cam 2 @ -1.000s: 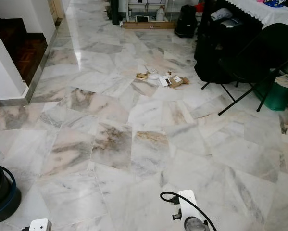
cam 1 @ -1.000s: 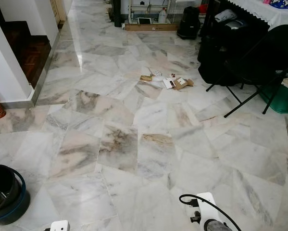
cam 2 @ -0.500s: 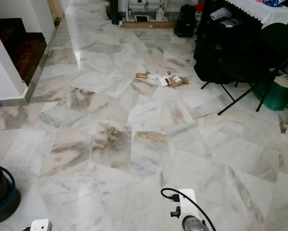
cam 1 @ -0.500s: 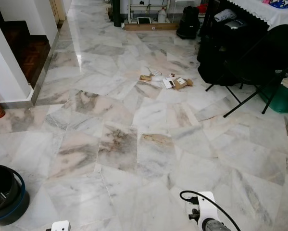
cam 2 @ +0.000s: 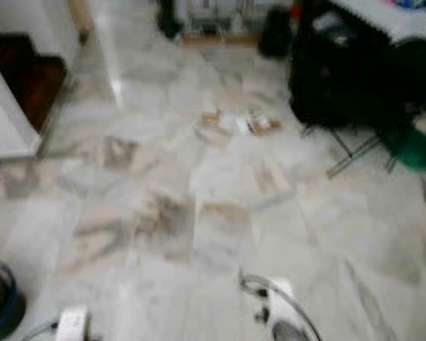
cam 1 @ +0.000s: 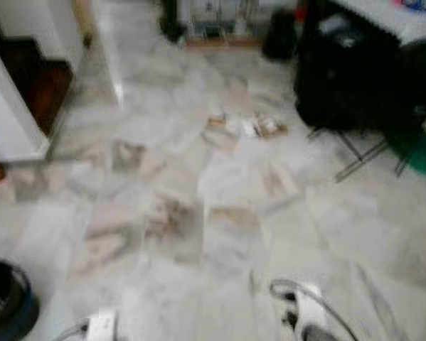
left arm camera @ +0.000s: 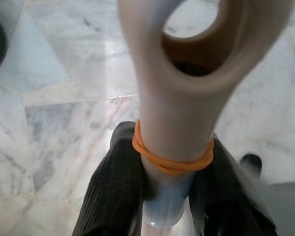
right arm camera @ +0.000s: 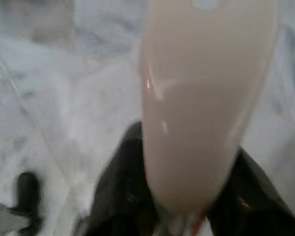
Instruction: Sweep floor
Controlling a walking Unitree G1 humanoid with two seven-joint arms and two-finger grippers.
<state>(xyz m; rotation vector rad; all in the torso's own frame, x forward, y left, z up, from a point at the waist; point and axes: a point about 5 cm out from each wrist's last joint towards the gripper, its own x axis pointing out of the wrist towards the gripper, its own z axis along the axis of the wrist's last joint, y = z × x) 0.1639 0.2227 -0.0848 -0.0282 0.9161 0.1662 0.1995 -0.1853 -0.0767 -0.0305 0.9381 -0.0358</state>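
The head views are blurred: marble floor (cam 1: 220,213), scattered litter (cam 1: 245,126) far ahead of both claws, a dark bin (cam 1: 6,305) out beyond the left arm, a black chair (cam 2: 355,85) off to the right. Up close, the left claw (left arm camera: 169,191) clamps a beige handle (left arm camera: 186,98) banded with orange elastic (left arm camera: 172,160). The right claw (right arm camera: 179,196) grips a pale handle (right arm camera: 201,98), fingers (right arm camera: 122,191) snug on both sides.

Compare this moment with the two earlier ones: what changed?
The head views have blurred and shifted slightly, so the camera is moving. The litter pile stays on the marble floor; the bucket keeps its place. Each gripper holds a beige handle.
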